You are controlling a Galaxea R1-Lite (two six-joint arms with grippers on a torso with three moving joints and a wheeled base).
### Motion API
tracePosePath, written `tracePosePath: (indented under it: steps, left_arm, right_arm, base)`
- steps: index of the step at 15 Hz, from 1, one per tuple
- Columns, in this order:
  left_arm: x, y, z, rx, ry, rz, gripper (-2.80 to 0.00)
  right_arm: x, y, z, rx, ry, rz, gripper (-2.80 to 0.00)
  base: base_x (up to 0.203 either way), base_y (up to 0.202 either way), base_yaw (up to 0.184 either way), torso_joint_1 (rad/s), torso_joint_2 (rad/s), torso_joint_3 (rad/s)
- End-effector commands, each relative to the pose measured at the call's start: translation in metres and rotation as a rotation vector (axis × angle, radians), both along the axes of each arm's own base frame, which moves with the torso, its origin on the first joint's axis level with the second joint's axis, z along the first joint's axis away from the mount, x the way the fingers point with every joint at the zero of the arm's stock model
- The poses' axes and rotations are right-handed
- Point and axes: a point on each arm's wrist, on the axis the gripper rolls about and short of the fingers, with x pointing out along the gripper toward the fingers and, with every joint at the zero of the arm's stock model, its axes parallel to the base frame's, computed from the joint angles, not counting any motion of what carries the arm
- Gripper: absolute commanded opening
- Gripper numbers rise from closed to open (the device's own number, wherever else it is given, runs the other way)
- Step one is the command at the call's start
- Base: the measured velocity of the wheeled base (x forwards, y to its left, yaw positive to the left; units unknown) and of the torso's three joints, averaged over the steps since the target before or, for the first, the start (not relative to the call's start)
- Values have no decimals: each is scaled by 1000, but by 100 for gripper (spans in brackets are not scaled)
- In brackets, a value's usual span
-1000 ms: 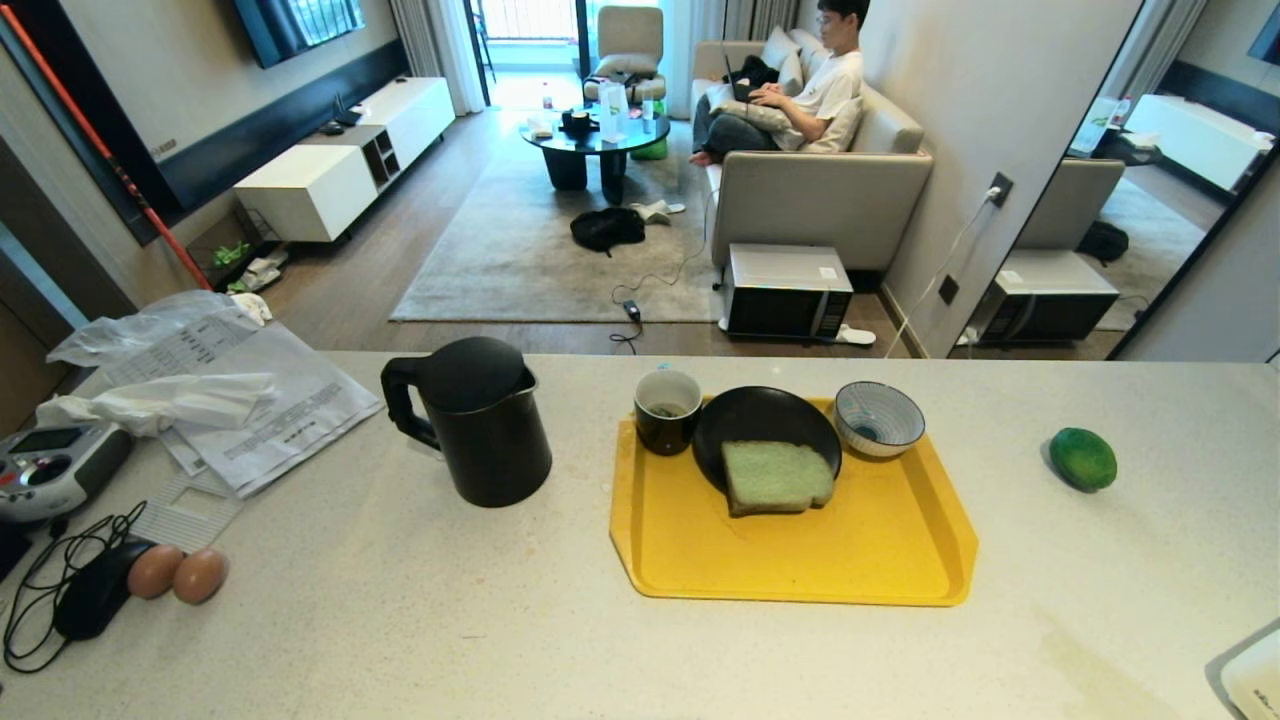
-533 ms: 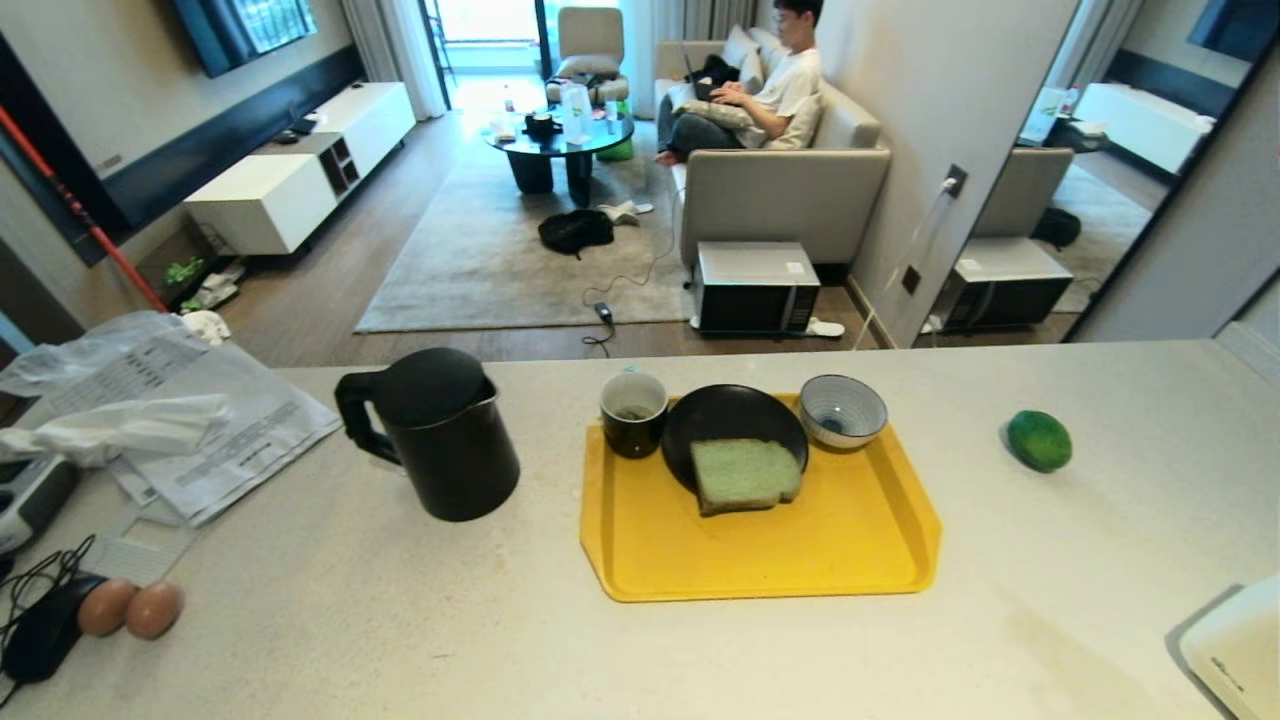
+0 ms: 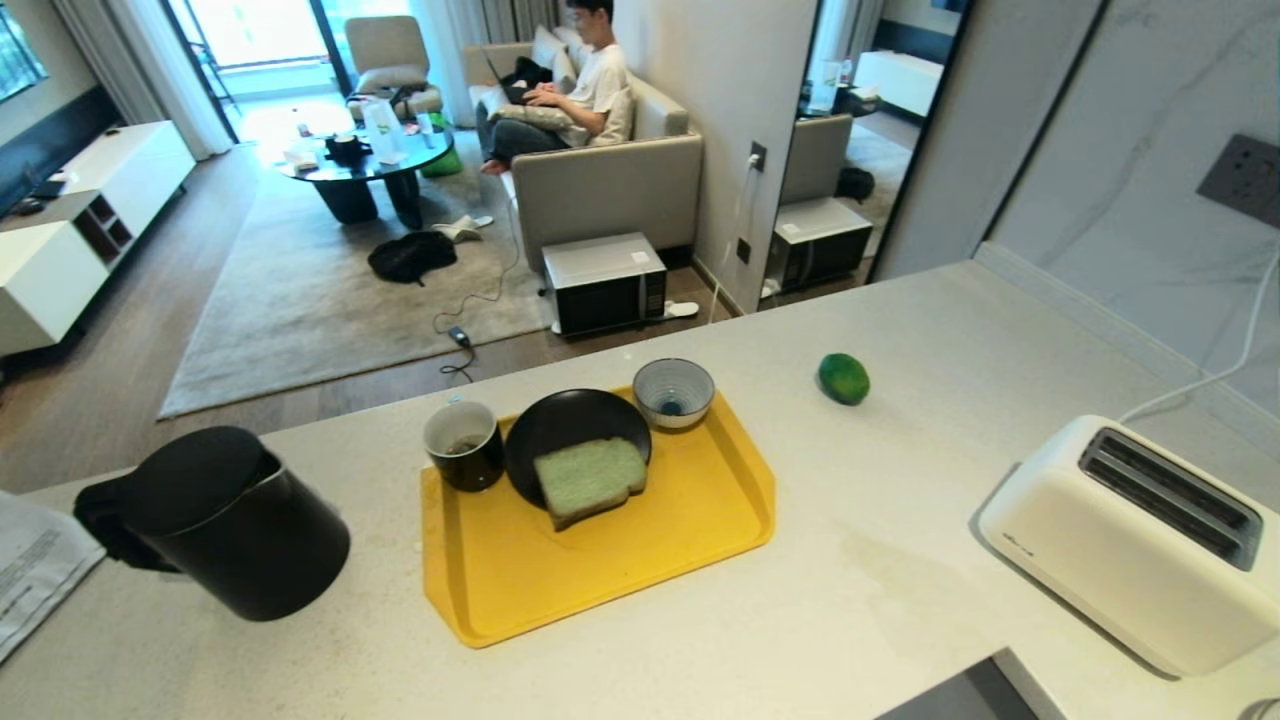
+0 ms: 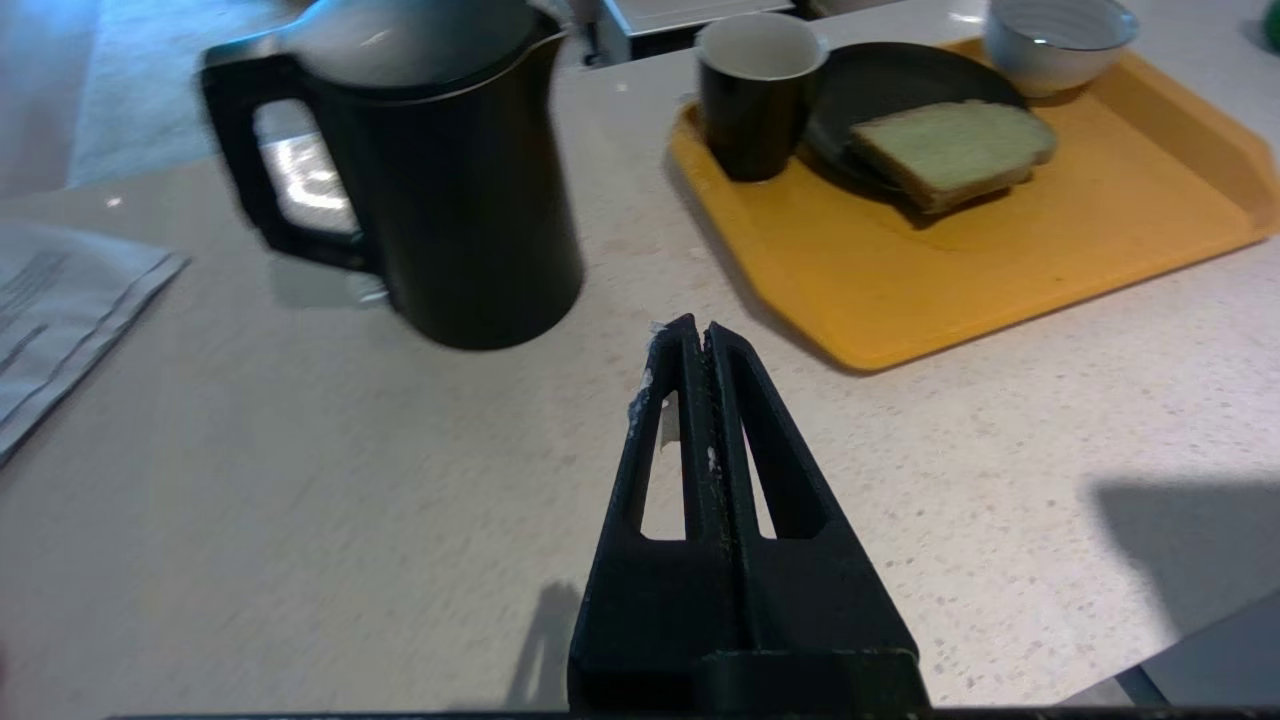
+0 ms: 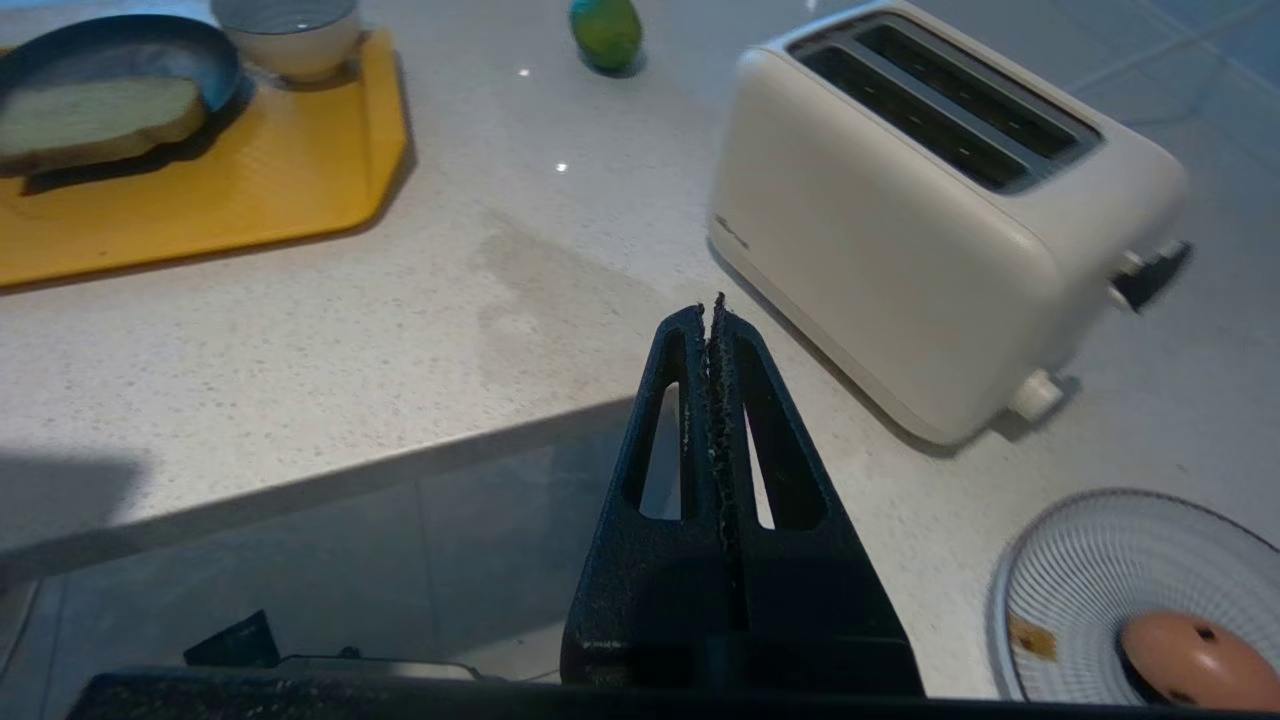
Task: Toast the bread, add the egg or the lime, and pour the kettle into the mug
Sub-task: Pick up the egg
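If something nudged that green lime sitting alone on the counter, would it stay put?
Probably not. The lime is round and lies on the bare, smooth counter with nothing beside it, so it would likely roll. Its glossy skin also suggests that it could slip in a pinch.

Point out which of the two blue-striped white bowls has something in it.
The striped bowl on the counter beside the toaster holds the egg. The other striped bowl, on the yellow tray behind the black plate, looks empty.
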Motion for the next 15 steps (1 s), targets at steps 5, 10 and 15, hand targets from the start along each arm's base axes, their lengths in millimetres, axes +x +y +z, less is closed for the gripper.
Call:
tracePosePath:
  steps: [5, 10, 15]
  left_arm:
    - [0, 0, 0, 0, 1, 0, -280]
    - [0, 0, 0, 0, 2, 0, -280]
    - [0, 0, 0, 2, 0, 0, -280]
  right_arm:
    - [0, 0, 0, 0, 1, 1, -280]
    - [0, 0, 0, -1, 1, 1, -280]
    - [0, 0, 0, 0, 1, 1, -280]
  base:
    - [2, 9, -173, 0, 4, 2]
    - [1, 9, -165, 0, 1, 5]
    - [0, 1, -22, 1, 0, 2]
